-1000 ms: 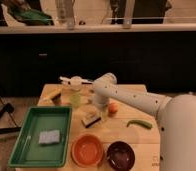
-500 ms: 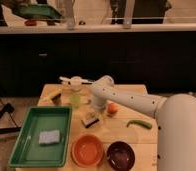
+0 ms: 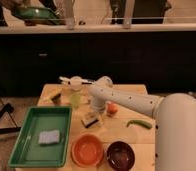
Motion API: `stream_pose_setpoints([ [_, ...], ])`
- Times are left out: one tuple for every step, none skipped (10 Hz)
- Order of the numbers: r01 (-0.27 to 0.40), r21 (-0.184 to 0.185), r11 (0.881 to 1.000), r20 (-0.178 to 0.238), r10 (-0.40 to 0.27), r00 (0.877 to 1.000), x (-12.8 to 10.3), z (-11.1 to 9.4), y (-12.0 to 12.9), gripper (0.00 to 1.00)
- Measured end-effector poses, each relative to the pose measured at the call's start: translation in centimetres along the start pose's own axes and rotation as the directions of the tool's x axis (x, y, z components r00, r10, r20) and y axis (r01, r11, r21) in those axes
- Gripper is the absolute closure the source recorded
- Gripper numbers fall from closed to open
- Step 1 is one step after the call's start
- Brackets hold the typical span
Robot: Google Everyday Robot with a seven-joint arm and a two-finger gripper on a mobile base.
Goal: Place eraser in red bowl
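The eraser (image 3: 91,121), a whitish block with a dark strip, lies on the wooden table (image 3: 126,137) near its middle. My gripper (image 3: 95,111) hangs at the end of the white arm (image 3: 131,100), directly over the eraser and very close to or touching it. The red bowl (image 3: 87,149), orange-red with a lighter rim, stands empty near the front edge, just in front of the eraser.
A dark maroon bowl (image 3: 120,154) stands right of the red bowl. A green tray (image 3: 26,142) at the left holds a blue-grey sponge (image 3: 49,136). A green chilli (image 3: 139,123), an orange object (image 3: 112,108), a pale cup (image 3: 76,99) and a yellow item (image 3: 52,95) lie around.
The gripper has stayed over the eraser, settling slightly lower. The eraser and bowls have not moved on the table.
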Motion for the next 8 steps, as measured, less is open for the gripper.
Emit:
stream_pose_setpoints([
  [0.000, 0.000, 1.000, 0.000, 0.000, 1.000, -0.02, 0.00, -0.02, 0.38],
  [0.000, 0.000, 1.000, 0.000, 0.000, 1.000, -0.01, 0.00, -0.02, 0.48],
  [0.000, 0.005, 1.000, 0.001, 0.000, 1.000, -0.04, 0.00, -0.14, 0.60],
  [0.000, 0.004, 1.000, 0.001, 0.000, 1.000, -0.06, 0.01, -0.12, 0.70],
  [0.000, 0.004, 1.000, 0.001, 0.000, 1.000, -0.07, 0.01, -0.13, 0.78],
  [0.000, 0.004, 1.000, 0.001, 0.000, 1.000, -0.08, 0.01, -0.13, 0.90],
  [0.001, 0.003, 1.000, 0.001, -0.001, 1.000, -0.08, 0.02, -0.11, 0.97],
  [0.001, 0.002, 1.000, 0.001, -0.001, 1.000, -0.09, 0.03, -0.09, 1.00],
])
